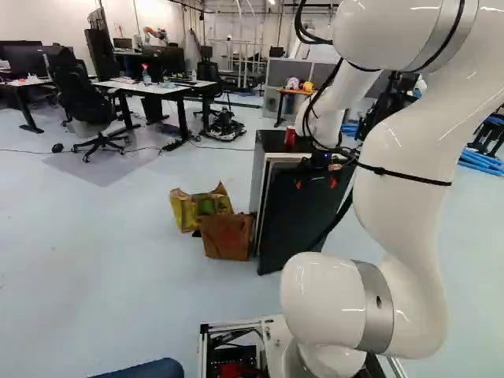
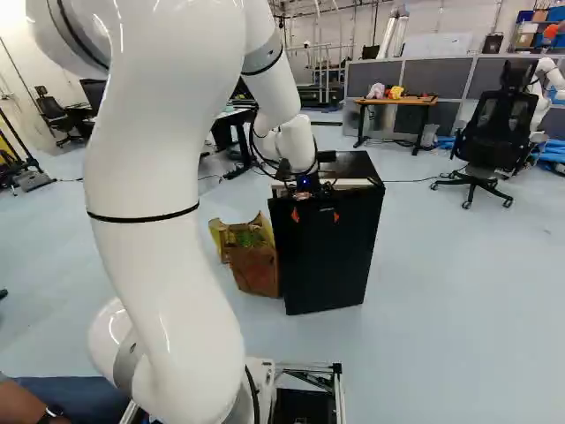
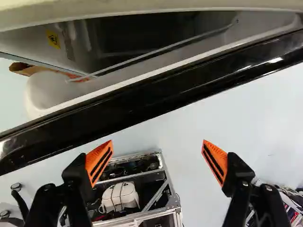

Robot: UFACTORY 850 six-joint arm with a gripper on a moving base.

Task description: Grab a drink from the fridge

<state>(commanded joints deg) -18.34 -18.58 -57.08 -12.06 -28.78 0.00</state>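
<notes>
White arm (image 2: 163, 221) arched forward, black tool (image 2: 315, 215) angled downward, orange-padded fingers (image 3: 99, 163) spread wide

You have bright light across the floor (image 1: 94, 236); small highlights dot the near white arm (image 2: 163, 238), glare streaks the black door edge (image 3: 142, 97), and the fridge interior (image 3: 147, 33) lies in shadow.

White arm (image 1: 409, 157) cut off by the top of both base views, red can (image 1: 290, 136) obscured in the right base view, apparently by the arm, fridge interior (image 3: 142, 35) deeply shadowed, fridge door (image 3: 142, 97) cropped at both sides in the wrist view
</notes>
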